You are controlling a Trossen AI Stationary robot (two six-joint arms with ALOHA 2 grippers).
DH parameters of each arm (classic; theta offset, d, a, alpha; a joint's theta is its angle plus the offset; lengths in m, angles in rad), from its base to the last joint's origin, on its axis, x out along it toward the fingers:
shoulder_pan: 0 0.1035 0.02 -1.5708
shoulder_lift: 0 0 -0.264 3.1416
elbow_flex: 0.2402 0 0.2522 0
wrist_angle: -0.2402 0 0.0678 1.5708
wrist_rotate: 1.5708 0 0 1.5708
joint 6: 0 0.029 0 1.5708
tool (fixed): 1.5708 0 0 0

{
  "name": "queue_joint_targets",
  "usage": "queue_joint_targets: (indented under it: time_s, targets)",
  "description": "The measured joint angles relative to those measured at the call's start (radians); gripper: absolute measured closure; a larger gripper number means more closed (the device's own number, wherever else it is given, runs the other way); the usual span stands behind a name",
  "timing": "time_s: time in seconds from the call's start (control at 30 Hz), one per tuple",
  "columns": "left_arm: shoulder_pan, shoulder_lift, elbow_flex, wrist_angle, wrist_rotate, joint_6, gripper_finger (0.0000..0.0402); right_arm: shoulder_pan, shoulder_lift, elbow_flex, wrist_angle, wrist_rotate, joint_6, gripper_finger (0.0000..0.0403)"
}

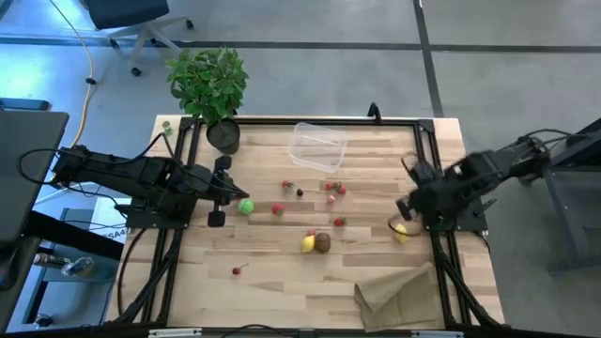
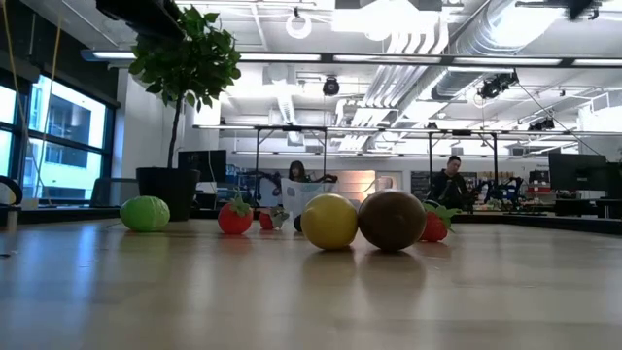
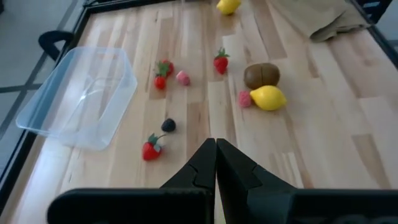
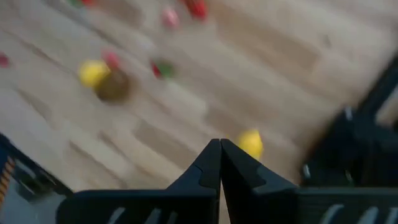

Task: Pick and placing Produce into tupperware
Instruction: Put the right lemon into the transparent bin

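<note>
The clear tupperware [image 1: 316, 146] [image 3: 81, 96] stands on its base near the far edge. A lemon [image 1: 307, 243] [image 2: 328, 221] and the brown kiwi [image 1: 322, 242] [image 2: 391, 220] lie side by side at mid-table, with several red berries [image 1: 331, 191] [image 3: 149, 148] scattered around them. The green lime [image 1: 245, 207] [image 2: 145, 213] lies just beside my left gripper [image 1: 235, 194] [image 3: 216, 149], which is shut and hovers at the table's left. My right gripper [image 1: 404, 208] [image 4: 219, 146], also shut, hovers at the table's right. The second lemon [image 1: 401, 230] [image 4: 250, 143] lies just past its fingertips.
A tan paper bag [image 1: 399, 296] [image 3: 311, 18] lies flat at the near right corner. A potted plant [image 1: 211, 84] stands at the far left corner. One berry [image 1: 238, 270] lies alone toward the near left. Black frame rails [image 1: 188, 169] run along the table's sides.
</note>
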Motion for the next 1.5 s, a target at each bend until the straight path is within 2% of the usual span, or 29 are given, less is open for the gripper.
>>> queue_joint_targets:
  time_s: [0.23, 0.43, 0.57, 0.77, 1.0, 1.2, 1.37, 1.5]
  targets:
    - [0.0, 0.0, 0.0, 0.019, 0.01, 0.0, 0.0399, 0.157, -0.028, -0.18, 0.017, -0.141, 0.279, 0.0403]
    - [0.0, 0.0, 0.0, 0.015, 0.01, 0.0, 0.0399, 0.211, -0.014, -0.25, 0.09, -0.161, 0.394, 0.0402]
    - [0.0, 0.0, 0.0, 0.014, 0.02, 0.0, 0.0399, 0.218, -0.015, -0.281, 0.134, -0.158, 0.406, 0.0402]
    - [-0.001, 0.0, 0.0, 0.006, 0.095, 0.068, 0.0399, 0.217, -0.015, -0.299, 0.143, -0.151, 0.462, 0.0402]
    - [0.0, 0.0, 0.0, -0.059, 0.099, 0.125, 0.0399, 0.217, -0.015, -0.299, 0.145, -0.145, 0.533, 0.0402]
    - [0.0, 0.0, 0.0, -0.088, 0.099, 0.156, 0.0399, 0.217, -0.015, -0.299, 0.148, -0.123, 0.529, 0.0399]
    - [0.0, 0.0, 0.0, -0.094, 0.055, 0.158, 0.0399, 0.217, -0.014, -0.299, 0.145, -0.048, 0.474, 0.0351]
    - [0.0, 0.0, 0.0, -0.093, -0.001, 0.158, 0.0399, 0.217, -0.013, -0.299, 0.111, -0.044, 0.475, 0.0297]
